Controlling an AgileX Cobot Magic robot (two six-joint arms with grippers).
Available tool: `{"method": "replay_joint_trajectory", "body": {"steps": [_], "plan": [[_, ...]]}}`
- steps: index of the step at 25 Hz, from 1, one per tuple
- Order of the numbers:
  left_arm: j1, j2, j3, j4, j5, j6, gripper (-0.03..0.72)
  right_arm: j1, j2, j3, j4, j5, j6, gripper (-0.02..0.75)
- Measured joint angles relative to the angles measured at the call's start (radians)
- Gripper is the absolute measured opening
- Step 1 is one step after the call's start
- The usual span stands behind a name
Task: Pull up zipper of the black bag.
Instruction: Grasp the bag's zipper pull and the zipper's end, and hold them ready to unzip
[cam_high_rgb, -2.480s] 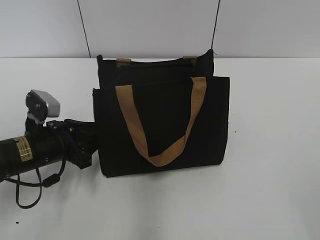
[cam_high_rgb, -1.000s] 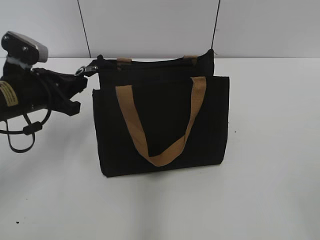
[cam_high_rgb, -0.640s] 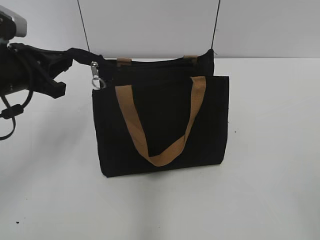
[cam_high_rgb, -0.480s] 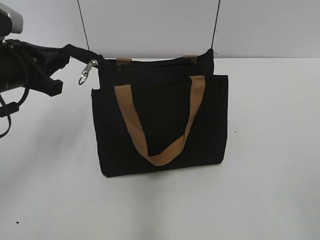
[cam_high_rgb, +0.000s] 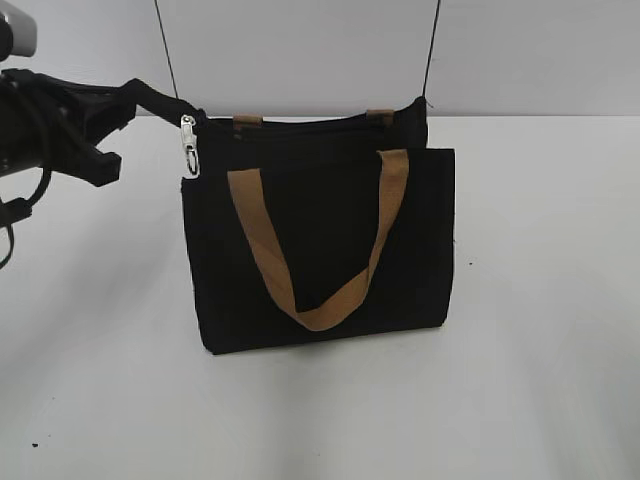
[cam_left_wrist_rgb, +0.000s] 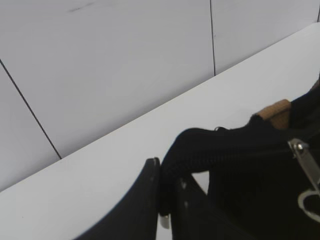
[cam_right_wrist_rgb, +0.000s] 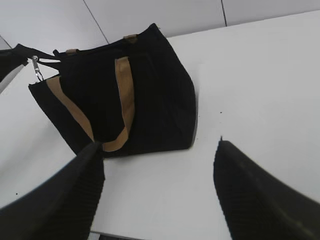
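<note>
The black bag (cam_high_rgb: 330, 240) stands upright on the white table, its tan handle (cam_high_rgb: 320, 315) hanging down the front. My left gripper (cam_high_rgb: 125, 100) is at the bag's top left corner, shut on a black fabric tab (cam_left_wrist_rgb: 200, 147) that runs out from the end of the zip track. The silvery zipper pull (cam_high_rgb: 188, 145) dangles just below that tab and also shows in the left wrist view (cam_left_wrist_rgb: 306, 160) and the right wrist view (cam_right_wrist_rgb: 36, 70). My right gripper (cam_right_wrist_rgb: 160, 170) is open and empty, held above the table in front of the bag (cam_right_wrist_rgb: 155, 100).
The white table (cam_high_rgb: 540, 350) spreads around the bag, and a pale panelled wall (cam_high_rgb: 300, 50) stands close behind it. The table's near edge (cam_right_wrist_rgb: 125, 235) shows at the bottom of the right wrist view.
My left gripper rose from low beside the bag to its top left corner, took hold of the black tab and drew it out to the left. The silvery pull swung.
</note>
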Motion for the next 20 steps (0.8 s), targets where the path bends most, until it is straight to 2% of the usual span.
{"method": "replay_joint_trajectory", "body": {"steps": [5,14,16,20], "plan": [[-0.001,-0.016,0.000,0.003,0.001,-0.003,0.029,0.000,0.237,-0.035,0.030,-0.009,-0.164,0.524],[-0.001,-0.016,0.000,0.003,0.002,-0.003,0.029,0.015,0.706,-0.300,0.032,-0.035,-0.274,0.524],[-0.001,-0.016,0.000,0.003,0.002,-0.003,0.029,0.059,0.779,-0.354,0.010,-0.036,-0.265,0.524],[-0.001,-0.016,0.000,0.003,0.003,-0.003,0.029,0.231,0.929,-0.480,-0.114,-0.038,-0.112,0.523]]}}
